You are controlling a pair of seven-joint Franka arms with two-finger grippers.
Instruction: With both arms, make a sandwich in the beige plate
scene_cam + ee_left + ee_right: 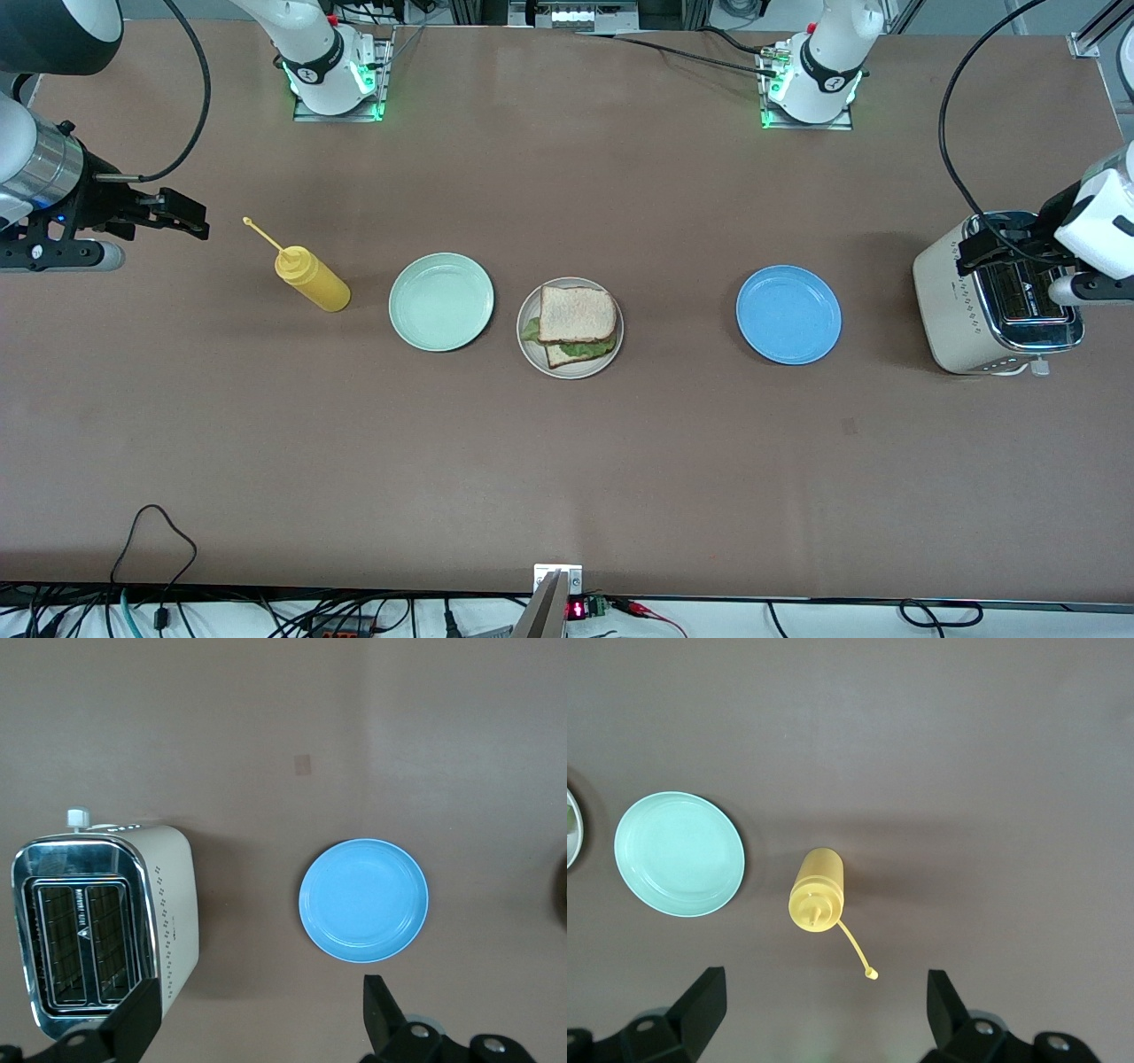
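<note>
I am looking at what reads to me as a finished job: the sandwich (576, 326) is sitting assembled on the beige plate (528, 341), one bread slice on top, crinkled green lettuce showing under it, and the second slice peeking out beneath. As far as I can judge, nothing is left to stack; at most I am only parking my arms. My left gripper (257, 1020) is hanging with its fingers spread wide and holding nothing, up over the toaster (992, 306) at my left arm's end of the table. From that claw, the sandwich is lying well away toward the table's middle, with the empty blue plate (363, 899) lying between us. My right gripper (826, 1017) is also spread wide and empty, hovering over bare table at my right arm's end. From that claw, the yellow squeeze bottle (818, 889) is standing upright close by, the empty mint-green plate (679, 854) is sitting next, and the beige plate with the sandwich is resting just beside that one, toward the middle.
</note>
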